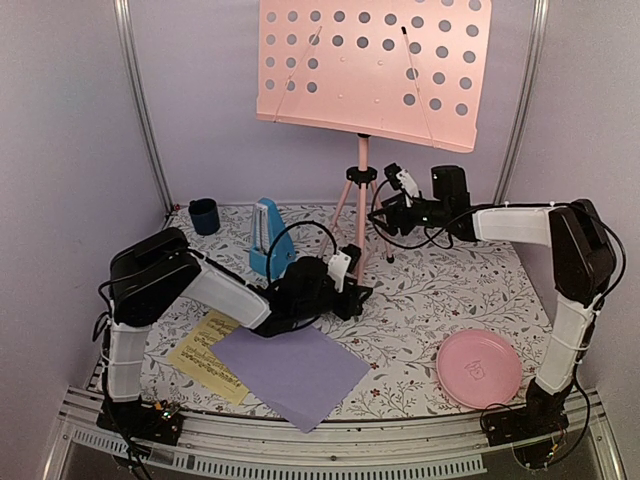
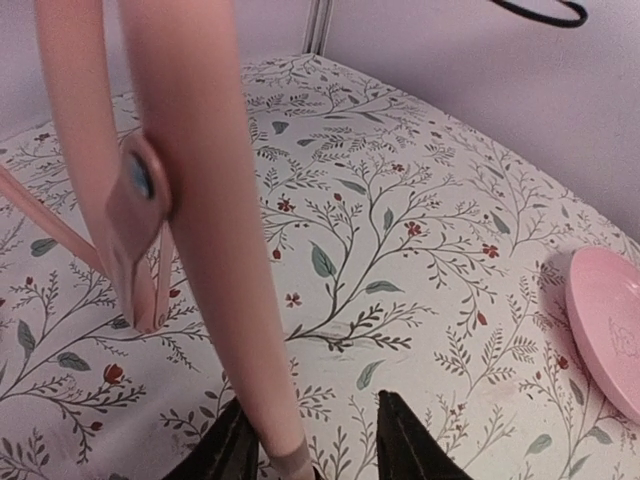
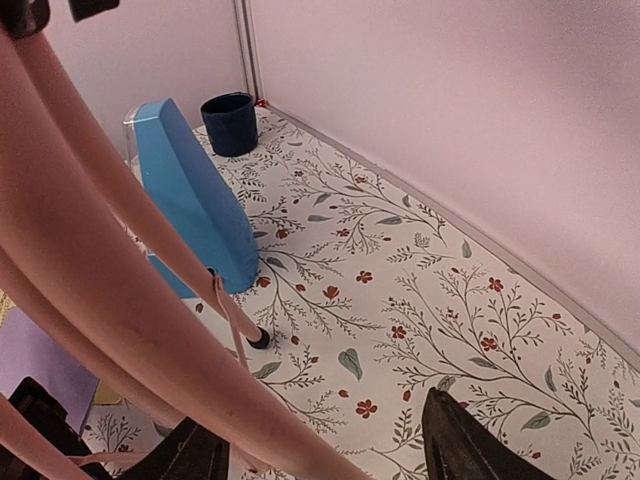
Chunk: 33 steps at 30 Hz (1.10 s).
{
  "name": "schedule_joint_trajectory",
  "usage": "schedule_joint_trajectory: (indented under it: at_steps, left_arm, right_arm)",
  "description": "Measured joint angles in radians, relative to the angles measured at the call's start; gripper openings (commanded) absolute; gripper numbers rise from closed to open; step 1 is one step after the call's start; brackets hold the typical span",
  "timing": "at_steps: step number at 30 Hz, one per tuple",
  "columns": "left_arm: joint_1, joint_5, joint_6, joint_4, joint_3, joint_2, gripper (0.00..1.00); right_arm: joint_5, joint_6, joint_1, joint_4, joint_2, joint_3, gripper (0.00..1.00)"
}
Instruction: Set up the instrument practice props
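The pink music stand (image 1: pixel 372 60) stands at the back centre on its tripod, with the perforated desk up high. My left gripper (image 1: pixel 360 291) is open around the foot of the front tripod leg (image 2: pixel 215 240); the leg lies close to the left finger, with a gap to the right one. My right gripper (image 1: pixel 384 212) is open around the right tripod leg (image 3: pixel 110 290). The blue metronome (image 1: pixel 265 236) stands left of the tripod and also shows in the right wrist view (image 3: pixel 190 200). The lavender sheet (image 1: pixel 290 372) lies flat at the front, overlapping the yellow sheet (image 1: pixel 205 358).
A round pink plate (image 1: pixel 478 368) sits at the front right and also shows in the left wrist view (image 2: pixel 610 330). A small dark blue cup (image 1: pixel 204 215) stands in the back left corner. Walls close in the floral cloth (image 1: pixel 450 290) on three sides.
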Motion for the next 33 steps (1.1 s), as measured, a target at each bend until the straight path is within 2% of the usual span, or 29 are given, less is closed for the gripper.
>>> schedule_joint_trajectory:
  at_steps: [3,7,17,19,21,23,33]
  left_arm:
    - [0.003,-0.011,-0.001,-0.011,0.025,0.015,0.28]
    - [0.009,-0.011,-0.01,-0.036,0.044,0.021,0.18]
    - [0.012,-0.009,-0.056,-0.034,0.04,0.021,0.01]
    - [0.012,-0.008,-0.056,-0.03,0.037,0.021,0.0]
    - [0.012,-0.008,-0.056,-0.022,0.027,0.017,0.0]
    - [0.013,-0.013,-0.056,-0.018,0.013,0.005,0.0]
    - [0.007,-0.023,-0.061,-0.039,-0.055,-0.069,0.0]
  right_arm:
    - [-0.015,-0.006,0.0,0.003,0.01,0.001,0.61]
    - [-0.017,-0.013,0.0,0.003,0.029,0.01,0.51]
    - [0.0,-0.022,0.0,0.002,0.037,0.014,0.3]
    - [0.005,-0.025,0.002,0.003,0.036,0.011,0.22]
    - [0.01,-0.035,0.005,0.002,0.032,0.005,0.09]
    - [0.032,-0.117,0.011,0.008,0.021,-0.005,0.0]
    - [0.103,-0.127,0.027,-0.044,-0.013,-0.018,0.0]
